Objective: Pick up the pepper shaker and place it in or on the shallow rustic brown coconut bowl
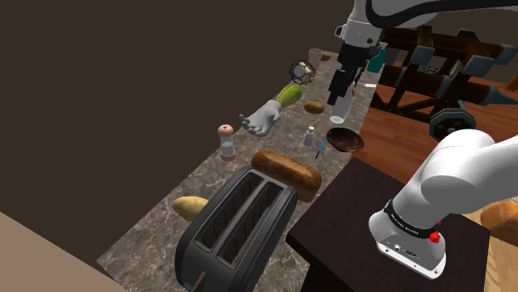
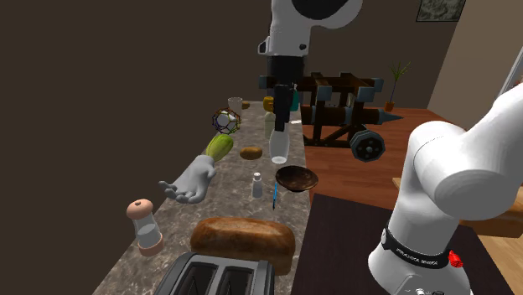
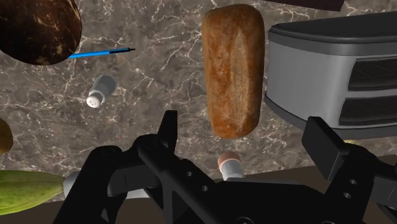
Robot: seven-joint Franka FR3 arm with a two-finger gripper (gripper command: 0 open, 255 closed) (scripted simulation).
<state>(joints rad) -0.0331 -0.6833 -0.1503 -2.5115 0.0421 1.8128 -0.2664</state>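
while the claw (image 1: 340,98) hangs high above the marble counter (image 3: 165,70), its two fingers (image 3: 168,130) spread wide with nothing between them, we find the pepper shaker (image 3: 98,92) standing upright far below, off to the side of one finger. past the shaker from the claw lie a blue pen (image 3: 95,53) and then the dark brown bowl (image 1: 345,140). a brown loaf (image 3: 233,70) lies far beneath the fingertips, a toaster (image 3: 337,70) beside it.

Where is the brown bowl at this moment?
In the shoulder view the brown bowl sits at the counter's right edge, beside a blue pen, beyond the bread loaf.
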